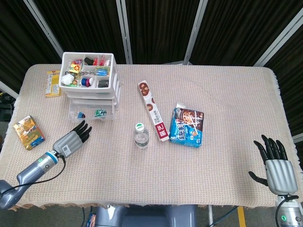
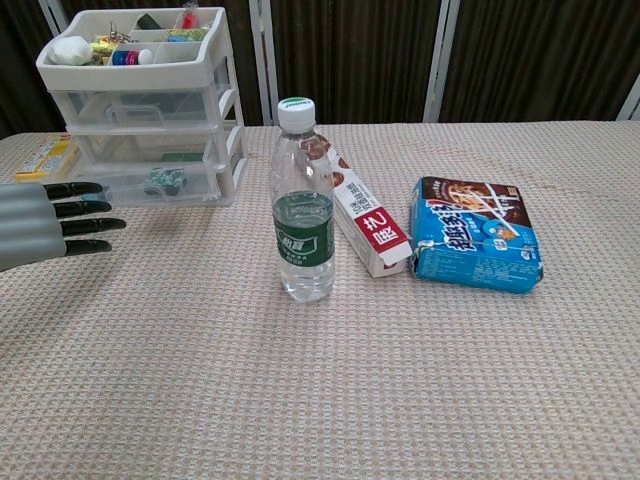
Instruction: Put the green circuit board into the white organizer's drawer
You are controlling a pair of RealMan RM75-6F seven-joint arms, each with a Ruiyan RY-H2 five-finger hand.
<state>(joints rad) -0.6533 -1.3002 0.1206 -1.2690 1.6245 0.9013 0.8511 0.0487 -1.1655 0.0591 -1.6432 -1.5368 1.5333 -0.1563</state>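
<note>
The white organizer [image 1: 91, 86] [image 2: 150, 105] stands at the back left of the table, its top tray full of small items. Its bottom clear drawer [image 1: 92, 113] [image 2: 160, 180] is nearly pushed in, and the green circuit board [image 1: 98, 112] [image 2: 163, 179] lies inside it. My left hand [image 1: 73, 137] [image 2: 45, 220] is flat with fingers straight and apart, holding nothing, in front of the drawer and apart from it. My right hand [image 1: 276, 163] hovers open near the table's front right corner, seen only in the head view.
A water bottle [image 1: 141, 135] [image 2: 303, 204] stands mid-table. A long red-and-white box [image 1: 153, 109] [image 2: 362, 213] and a blue snack box [image 1: 187, 125] [image 2: 478, 233] lie to its right. A yellow box [image 1: 53, 83] and an orange packet [image 1: 29, 132] lie at the left.
</note>
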